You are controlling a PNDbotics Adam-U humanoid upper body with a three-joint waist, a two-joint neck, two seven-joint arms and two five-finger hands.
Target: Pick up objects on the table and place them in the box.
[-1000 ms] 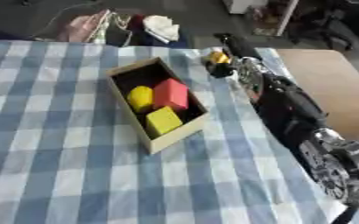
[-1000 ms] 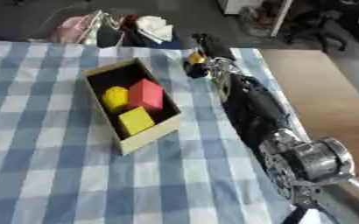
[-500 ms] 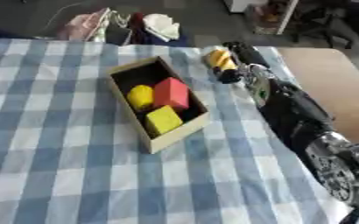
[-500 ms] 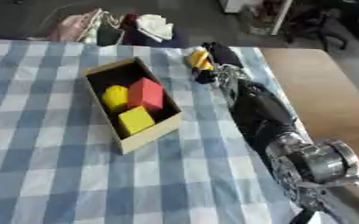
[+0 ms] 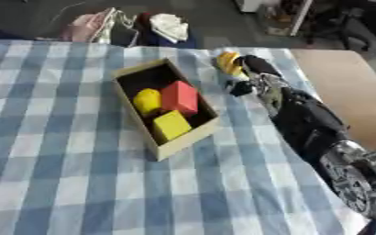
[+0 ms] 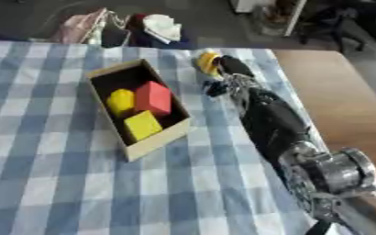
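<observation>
An open cardboard box [image 5: 157,142] lies on the blue checked tablecloth, left of centre. Inside it are a red block [image 5: 179,97], a rounded yellow piece [image 5: 147,101] and a yellow cube [image 5: 171,125]. My right arm reaches in from the lower right. Its hand [image 5: 250,75] is beyond the box's far right corner, fingers open beside a small yellow object [image 5: 227,63] on the cloth. The left hand shows in neither view.
Beyond the table's far edge lie a pink bag [image 5: 91,28] and white and red items [image 5: 167,25]. A bare wooden surface [image 5: 353,94] runs along the right side. The cloth [image 5: 55,183] spreads left of and in front of the box.
The right hand has come down beside the small yellow object and shifted slightly toward the box. The box and its contents have stayed put.
</observation>
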